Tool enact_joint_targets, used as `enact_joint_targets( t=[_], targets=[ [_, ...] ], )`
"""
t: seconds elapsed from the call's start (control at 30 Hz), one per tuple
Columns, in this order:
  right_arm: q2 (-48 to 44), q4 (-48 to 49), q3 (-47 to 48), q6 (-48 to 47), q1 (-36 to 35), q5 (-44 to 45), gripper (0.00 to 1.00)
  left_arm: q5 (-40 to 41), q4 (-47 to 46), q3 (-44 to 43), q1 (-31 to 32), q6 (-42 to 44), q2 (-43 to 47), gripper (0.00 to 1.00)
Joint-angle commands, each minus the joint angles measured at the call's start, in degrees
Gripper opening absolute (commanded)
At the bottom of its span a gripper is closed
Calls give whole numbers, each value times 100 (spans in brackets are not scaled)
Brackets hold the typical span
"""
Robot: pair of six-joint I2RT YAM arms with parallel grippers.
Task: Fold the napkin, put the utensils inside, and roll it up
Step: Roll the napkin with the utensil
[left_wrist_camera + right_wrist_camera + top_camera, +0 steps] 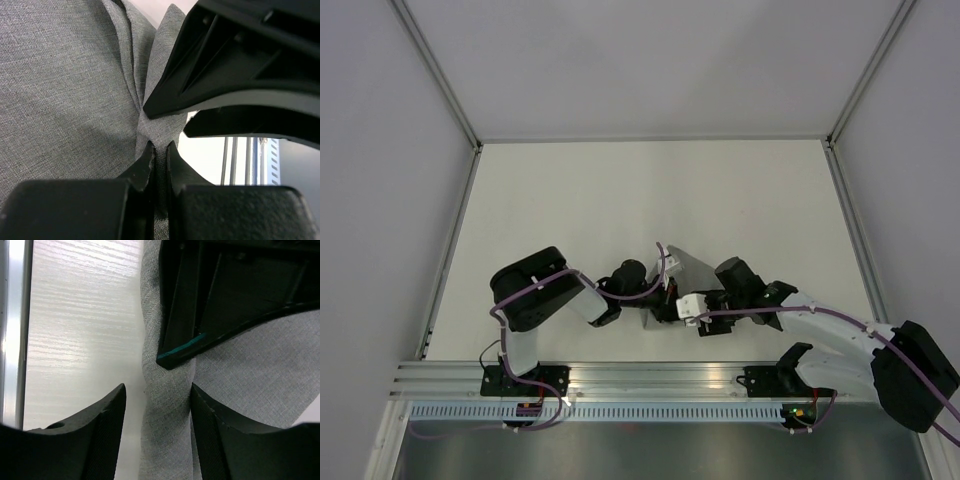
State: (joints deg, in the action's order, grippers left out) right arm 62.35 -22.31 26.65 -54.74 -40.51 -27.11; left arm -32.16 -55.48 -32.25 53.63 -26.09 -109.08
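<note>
The table spreads pale beyond both tools. The napkin lies bunched beneath them, and its grey cloth fills the view ahead and to the left of the left gripper. That gripper is clenched on a gathered fold, its fingers almost meeting. The right gripper faces it closely with jaws spread. A rolled edge of the cloth runs between them, nearer the right-hand one.
</note>
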Motion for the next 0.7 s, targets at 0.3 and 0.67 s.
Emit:
enact_joint_targets(
  t=[0.3,0.67],
  targets=[
    [664,772,-214,209,-519,804,27,-660,1532,483,-238,-98,7,24],
    [2254,-854,1069,472,-510,365,14,612,2700,140,-695,332,2115,41]
  ],
)
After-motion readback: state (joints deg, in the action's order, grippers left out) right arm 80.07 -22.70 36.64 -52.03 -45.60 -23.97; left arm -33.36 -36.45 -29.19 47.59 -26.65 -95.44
